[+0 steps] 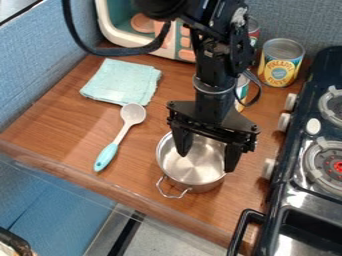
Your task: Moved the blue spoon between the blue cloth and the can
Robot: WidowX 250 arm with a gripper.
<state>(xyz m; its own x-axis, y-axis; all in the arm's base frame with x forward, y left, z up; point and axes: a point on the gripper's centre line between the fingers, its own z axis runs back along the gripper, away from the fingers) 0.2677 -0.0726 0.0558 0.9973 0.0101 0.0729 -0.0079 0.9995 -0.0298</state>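
Spoon (107, 156), one: blue handle, pale grey bowl. Lies flat on the wooden worktop (50, 122), left of the pot in the view, below the cloth. Bowl towards the cloth, handle slanting down and left towards the worktop's near edge.

Cloth (120, 81), one: light blue, folded into a rough square, laid flat. Its lower corner sits just beside the spoon's bowl; whether the two touch cannot be told.

Pot (194, 172), one: small, shiny metal, upright, with a wire loop handle facing the near edge. Set right of the spoon, apart from it.

Pincer (206, 162), one: black, pointing down over the pot, its two fingers spread well apart with nothing between them. One finger hangs over the pot's interior, the other at its right rim. How low they reach against the rim cannot be told.

Pineapple can (280, 67), one: yellow and blue label, upright at the back right, near the stove.

Further cans, two: a red one (254, 32) behind, and another (241, 92) mostly hidden by the arm.

Toy appliance (103, 25), one: white casing, teal interior, pinkish-orange parts, standing at the back, behind the cloth.

Stove (312, 172), one: dark, with burners and pale knobs, along the right side.
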